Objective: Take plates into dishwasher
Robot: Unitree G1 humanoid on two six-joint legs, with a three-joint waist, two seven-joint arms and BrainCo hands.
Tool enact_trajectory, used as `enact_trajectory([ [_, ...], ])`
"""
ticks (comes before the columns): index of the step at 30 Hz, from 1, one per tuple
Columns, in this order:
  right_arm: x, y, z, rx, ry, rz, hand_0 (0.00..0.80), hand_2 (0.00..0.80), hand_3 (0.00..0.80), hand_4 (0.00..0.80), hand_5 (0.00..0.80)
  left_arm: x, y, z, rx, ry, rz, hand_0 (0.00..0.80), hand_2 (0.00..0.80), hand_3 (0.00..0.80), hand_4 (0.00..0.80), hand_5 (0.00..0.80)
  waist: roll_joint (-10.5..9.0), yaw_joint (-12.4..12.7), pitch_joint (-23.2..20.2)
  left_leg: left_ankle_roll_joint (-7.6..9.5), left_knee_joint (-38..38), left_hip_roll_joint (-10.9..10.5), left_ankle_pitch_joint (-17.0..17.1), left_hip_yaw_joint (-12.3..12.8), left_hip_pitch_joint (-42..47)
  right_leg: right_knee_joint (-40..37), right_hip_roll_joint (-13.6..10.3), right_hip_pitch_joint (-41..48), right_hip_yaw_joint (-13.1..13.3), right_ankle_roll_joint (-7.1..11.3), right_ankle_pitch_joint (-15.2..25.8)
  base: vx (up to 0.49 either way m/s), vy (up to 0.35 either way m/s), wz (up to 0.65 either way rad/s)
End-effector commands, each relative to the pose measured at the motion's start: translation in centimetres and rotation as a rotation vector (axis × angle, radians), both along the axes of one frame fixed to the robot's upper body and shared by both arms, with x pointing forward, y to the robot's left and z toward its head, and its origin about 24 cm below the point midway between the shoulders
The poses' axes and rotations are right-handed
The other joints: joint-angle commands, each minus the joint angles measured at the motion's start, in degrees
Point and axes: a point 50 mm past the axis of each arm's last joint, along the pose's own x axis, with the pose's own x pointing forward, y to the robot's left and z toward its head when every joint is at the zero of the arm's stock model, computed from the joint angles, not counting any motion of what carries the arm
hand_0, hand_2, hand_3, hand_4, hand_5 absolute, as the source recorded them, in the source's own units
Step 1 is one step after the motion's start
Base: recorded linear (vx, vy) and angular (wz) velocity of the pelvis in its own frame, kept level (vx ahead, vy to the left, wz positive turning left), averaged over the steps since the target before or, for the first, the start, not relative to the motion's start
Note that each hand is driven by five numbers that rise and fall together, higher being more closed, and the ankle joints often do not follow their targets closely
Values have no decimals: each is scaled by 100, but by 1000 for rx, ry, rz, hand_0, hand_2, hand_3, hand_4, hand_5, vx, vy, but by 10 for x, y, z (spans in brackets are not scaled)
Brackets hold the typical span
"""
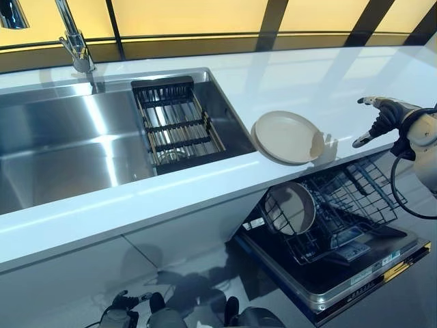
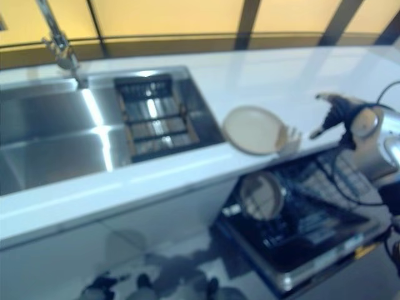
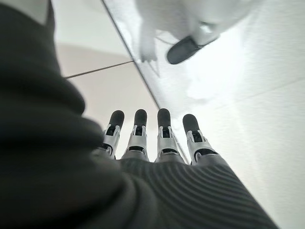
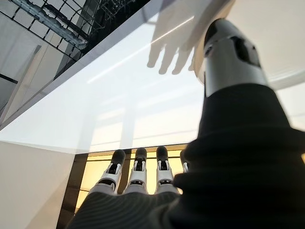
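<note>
From my head cameras, left eye first: a cream plate (image 1: 288,136) lies flat on the white counter (image 1: 307,82), its near rim just over the counter's front edge, at about 3 o'clock from the sink (image 1: 61,143). A dark wire rack (image 1: 176,123) sits inside the sink at its right end, and the tap (image 1: 74,37) stands at 12 o'clock behind the basin. My right hand (image 1: 384,117) hovers over the counter at 3 o'clock from the plate, apart from it, fingers spread and straight, holding nothing. Below the counter edge, at 6 o'clock from the plate, the dishwasher door (image 1: 341,273) is dropped open and the wire basket (image 1: 341,205) is pulled out; a second plate (image 1: 292,207) stands on edge in the basket's left end.

The right eye gives me the same layout, only softer.

Left wrist view: my left hand (image 3: 157,138) hangs low with its fingers straight and side by side, nothing in them; past the tips I see pale cabinet panels (image 3: 95,52) and floor.

Right wrist view: the right hand's fingers (image 4: 138,174) are extended in a row, empty, with the counter's white top beyond them and a corner of the dishwasher basket at 11 o'clock.
</note>
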Motion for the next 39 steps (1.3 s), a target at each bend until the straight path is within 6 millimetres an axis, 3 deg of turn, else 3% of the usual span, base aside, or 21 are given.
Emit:
enact_trajectory([
  [1,-2,12,16,-30,-68,27,0,0,0,0,0,-5,5,0,37,19,-42,0,0,0,0,0,-140,127,-328,-95,189,-103,18,-699,-530,-107,-248,364,346,251,-135,-160,39,-7],
  [3,1,21,23,-42,-69,72,0,0,0,0,0,-2,2,0,23,14,-45,0,0,0,0,0,-194,102,-349,-42,765,-214,-398,-980,-452,-94,-353,132,510,238,15,-165,132,-21],
  [6,4,26,19,-28,-61,112,0,0,0,0,0,6,-7,0,23,25,-97,0,0,0,0,0,-38,-67,-442,-43,-211,-199,-162,-740,41,-232,-395,-38,441,412,227,-91,165,-47],
  [9,-1,32,10,-29,-53,124,0,0,0,0,0,12,-4,2,40,30,-109,0,0,0,0,0,-16,-100,-458,-24,-499,-344,-85,-936,114,-250,-408,-127,463,523,321,-116,77,-5],
  [12,-3,37,5,-47,-27,151,0,0,0,0,0,8,0,2,41,31,-89,0,0,0,0,0,-21,-124,-476,14,-538,-392,-147,-894,191,-248,-461,-171,415,575,370,-60,57,2],
  [18,-1,42,-8,-18,6,164,0,0,0,0,0,-3,1,-1,41,56,-102,0,0,0,0,0,-89,-26,-534,84,-601,-427,-240,-894,290,-337,-480,-62,339,589,355,-11,8,0],
  [39,5,74,-16,5,65,263,0,0,0,0,0,5,-1,0,37,47,-136,0,0,0,0,0,-252,123,-535,164,-597,-429,-339,-883,406,-367,-464,104,286,607,304,-6,1,1],
])
